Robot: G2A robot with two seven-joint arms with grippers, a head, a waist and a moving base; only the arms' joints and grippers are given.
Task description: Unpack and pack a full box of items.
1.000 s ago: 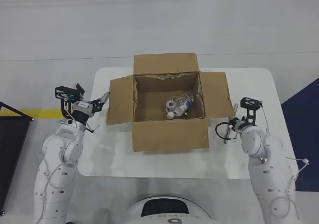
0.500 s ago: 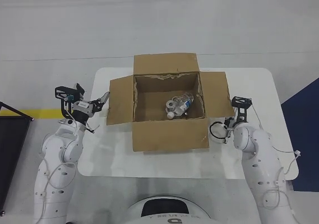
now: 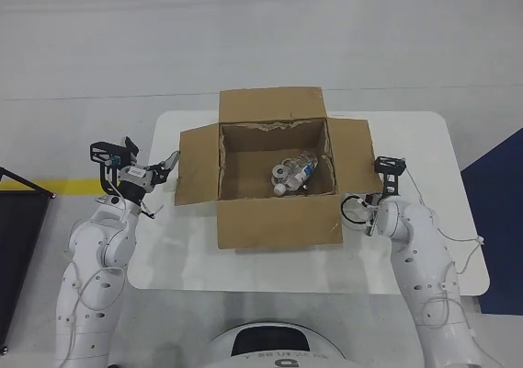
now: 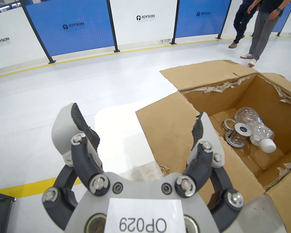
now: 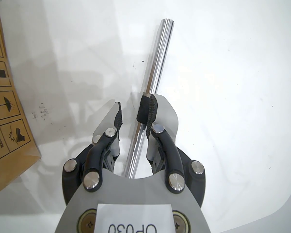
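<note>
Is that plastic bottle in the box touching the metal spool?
Touching: the left wrist view shows the bottle lying against the spool with no gap.

Box (image 3: 278, 224) brown cardboard, black printed symbols (image 5: 4, 112) on flap. Table (image 3: 408, 267) under box white. Rod (image 5: 157, 56) beside box mirror-silver. Inside box: bottle (image 4: 254, 128) clear, cap (image 4: 268, 145) white; spool (image 4: 236, 135) silver. Floor (image 3: 59, 55) beyond box pale grey.

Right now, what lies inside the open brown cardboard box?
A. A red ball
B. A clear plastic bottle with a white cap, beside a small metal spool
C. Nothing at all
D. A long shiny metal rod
B: the left wrist view looks into the open brown cardboard box, where the clear plastic bottle with its white cap lies on the bottom beside the small metal spool.
</note>
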